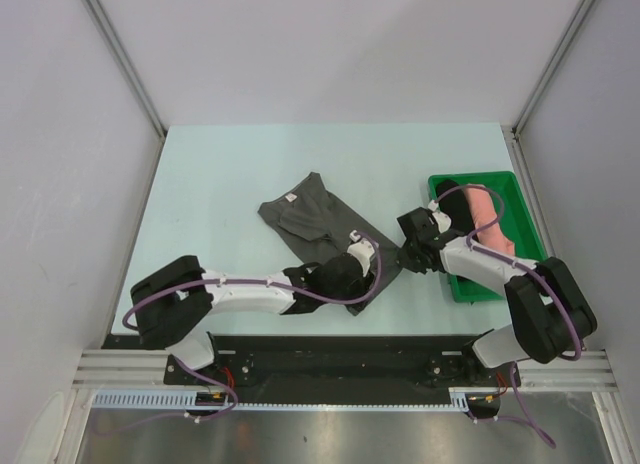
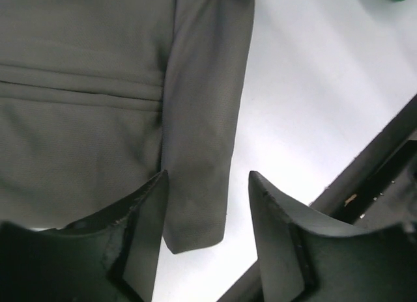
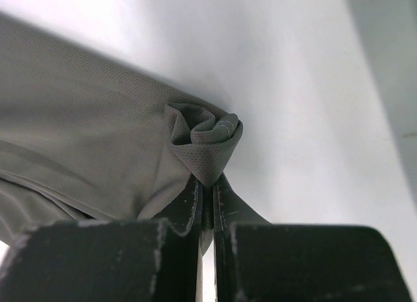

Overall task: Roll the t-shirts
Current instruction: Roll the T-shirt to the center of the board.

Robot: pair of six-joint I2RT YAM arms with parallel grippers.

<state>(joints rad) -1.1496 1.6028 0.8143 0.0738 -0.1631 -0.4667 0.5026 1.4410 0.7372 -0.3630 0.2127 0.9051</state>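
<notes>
On the pale table (image 1: pixel 250 154), near its middle and slightly toward the arms, a charcoal-grey t-shirt (image 1: pixel 310 219) is spread flat, lying at an angle with long folds and a seam running across it. The cloth is seen to be a fine mesh weave in the right wrist view. To its right, at the table's right side, a green tray (image 1: pixel 490 175) is set, and in it a salmon-pink roll (image 1: pixel 487 209) is laid beside a black roll (image 1: pixel 452 199), the two touching. The near right corner of the grey shirt is gathered into a small crumpled bunch and is pinched between the pressed-together fingers of the right gripper (image 3: pixel 207 191). The left gripper (image 2: pixel 208 178) is held with its fingers spread, one on each side of a narrow folded strip at the shirt's edge, with no cloth gripped. A small white label (image 1: pixel 289 198) is seen near the far left corner of the shirt. From above, the shirt's near edge is covered by the left arm, the black roll and the tray's near left part are partly hidden by the right arm, and neither gripper's fingertips can be made out.
</notes>
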